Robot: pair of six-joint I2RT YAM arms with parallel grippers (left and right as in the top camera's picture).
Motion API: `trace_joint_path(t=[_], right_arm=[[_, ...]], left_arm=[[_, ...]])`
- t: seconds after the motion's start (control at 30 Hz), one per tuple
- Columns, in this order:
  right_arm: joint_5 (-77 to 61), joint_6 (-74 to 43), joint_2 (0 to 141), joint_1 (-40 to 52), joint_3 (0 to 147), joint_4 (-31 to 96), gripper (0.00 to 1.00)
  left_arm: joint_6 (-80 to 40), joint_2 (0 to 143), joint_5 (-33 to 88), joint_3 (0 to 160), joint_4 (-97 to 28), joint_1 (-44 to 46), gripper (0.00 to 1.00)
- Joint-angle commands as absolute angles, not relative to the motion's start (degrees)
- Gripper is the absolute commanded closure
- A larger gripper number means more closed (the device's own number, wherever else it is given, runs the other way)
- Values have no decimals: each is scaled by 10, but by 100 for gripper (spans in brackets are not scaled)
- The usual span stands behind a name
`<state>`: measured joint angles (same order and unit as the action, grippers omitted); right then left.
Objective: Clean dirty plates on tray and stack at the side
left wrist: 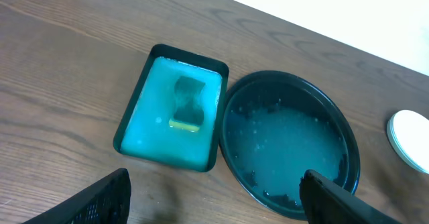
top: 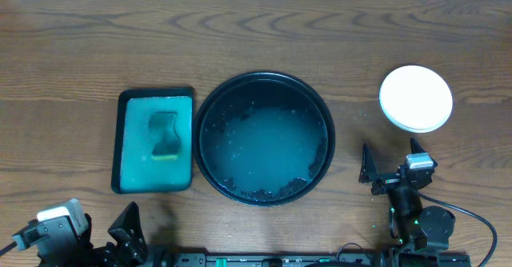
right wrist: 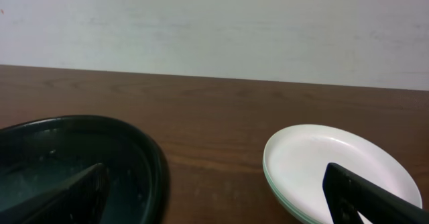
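Observation:
The plates [top: 415, 98] sit stacked on the table at the right, off the tray, a white one on top with pale mint rims showing under it [right wrist: 335, 158]. A cloudy wet film and dark specks are all that the round black tray [top: 264, 75] holds. My right gripper [top: 390, 150] hangs open just in front of the stack, between it and the tray, with nothing in it [right wrist: 216, 169]. At the front left edge my left gripper [top: 104, 227] is open and empty [left wrist: 216, 177], looking over the tray [left wrist: 288, 75] and an edge of the stack [left wrist: 410, 138].
A rectangular teal tray [top: 128, 139] with a black rim lies left of the round tray, close beside it. A teal sponge [top: 166, 135] with a yellow edge lies in it [left wrist: 186, 105]. Bare wood runs across the back and left.

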<state>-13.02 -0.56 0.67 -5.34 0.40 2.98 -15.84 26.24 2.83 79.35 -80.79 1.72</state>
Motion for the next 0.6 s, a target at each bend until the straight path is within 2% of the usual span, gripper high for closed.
trace_joint_path(t=[0.0,0.57], right_arm=[[-123,5,3,-57,3,32,1],[-123,5,3,-57,3,32,1]], left_arm=[[-157,264,25,793,-808,17,19],[-157,264,25,793,-808,17,19]])
